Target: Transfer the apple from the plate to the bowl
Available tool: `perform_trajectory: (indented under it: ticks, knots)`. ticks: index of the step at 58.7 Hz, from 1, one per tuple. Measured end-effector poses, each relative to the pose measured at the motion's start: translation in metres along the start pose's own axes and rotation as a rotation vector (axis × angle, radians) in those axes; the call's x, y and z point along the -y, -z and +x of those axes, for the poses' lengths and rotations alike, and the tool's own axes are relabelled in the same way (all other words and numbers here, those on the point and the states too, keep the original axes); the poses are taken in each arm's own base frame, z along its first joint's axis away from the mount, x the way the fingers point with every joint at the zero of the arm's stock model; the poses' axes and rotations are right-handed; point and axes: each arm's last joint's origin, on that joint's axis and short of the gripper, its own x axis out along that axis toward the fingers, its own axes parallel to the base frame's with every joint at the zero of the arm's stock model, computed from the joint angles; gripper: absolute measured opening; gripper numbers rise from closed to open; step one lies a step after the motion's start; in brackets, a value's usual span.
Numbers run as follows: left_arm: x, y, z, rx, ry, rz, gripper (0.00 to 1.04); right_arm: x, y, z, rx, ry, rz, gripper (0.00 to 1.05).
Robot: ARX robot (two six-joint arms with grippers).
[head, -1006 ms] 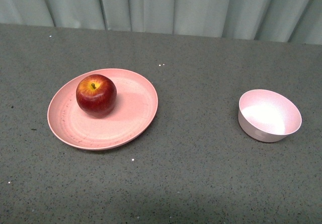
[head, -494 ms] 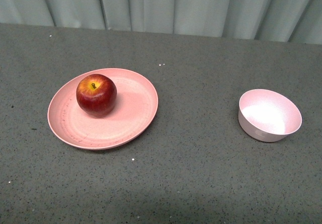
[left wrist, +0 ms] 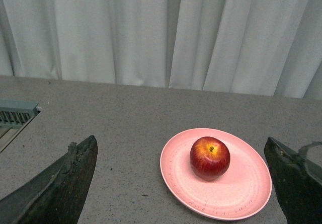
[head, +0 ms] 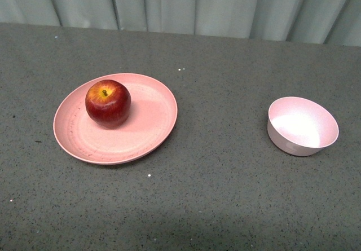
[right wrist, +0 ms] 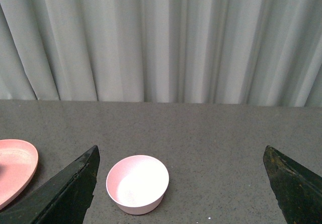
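Apple (head: 108,103) on plate (head: 148,128), ahead of my left tool (left wrist: 181,139), apart from it | left tool jaws spread wide, empty, above counter (head: 225,194) | bowl (head: 303,127) ahead of my right tool (right wrist: 181,148), jaws likewise wide, empty

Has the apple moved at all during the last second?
No. The apple sits on the same far-left part of the plate; the whole front view, table edge included, just shifted up slightly.

Of ourselves we see only fingers. The left gripper (left wrist: 180,140) has dark, wedge-shaped fingers (left wrist: 65,183) with a rough, pitted, scuffed surface; a greyish curved piece (left wrist: 310,149), perhaps a cable, sits on one. The right gripper (right wrist: 181,148) has black, tapered fingers (right wrist: 65,194).
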Motion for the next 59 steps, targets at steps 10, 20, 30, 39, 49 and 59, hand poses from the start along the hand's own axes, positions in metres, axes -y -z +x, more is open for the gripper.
perform_trajectory:
  ticks: [10, 20, 30, 39, 49, 59]
  knots:
    - [0.0, 0.0, 0.0, 0.0, 0.0, 0.0, 0.98, 0.0, 0.0, 0.0, 0.0, 0.0, 0.0, 0.95]
    - [0.0, 0.0, 0.0, 0.0, 0.0, 0.0, 0.98, 0.0, 0.0, 0.0, 0.0, 0.0, 0.0, 0.95]
    - [0.0, 0.0, 0.0, 0.0, 0.0, 0.0, 0.98, 0.0, 0.0, 0.0, 0.0, 0.0, 0.0, 0.95]
    - [0.0, 0.0, 0.0, 0.0, 0.0, 0.0, 0.98, -0.003, 0.004, 0.012, -0.142, 0.078, -0.089, 0.95]
    - [0.0, 0.0, 0.0, 0.0, 0.0, 0.0, 0.98, -0.008, -0.001, 0.044, -0.216, -0.041, -0.111, 0.95]
    - [0.0, 0.0, 0.0, 0.0, 0.0, 0.0, 0.98, -0.015, 0.017, 0.118, -0.472, -0.17, -0.116, 0.95]
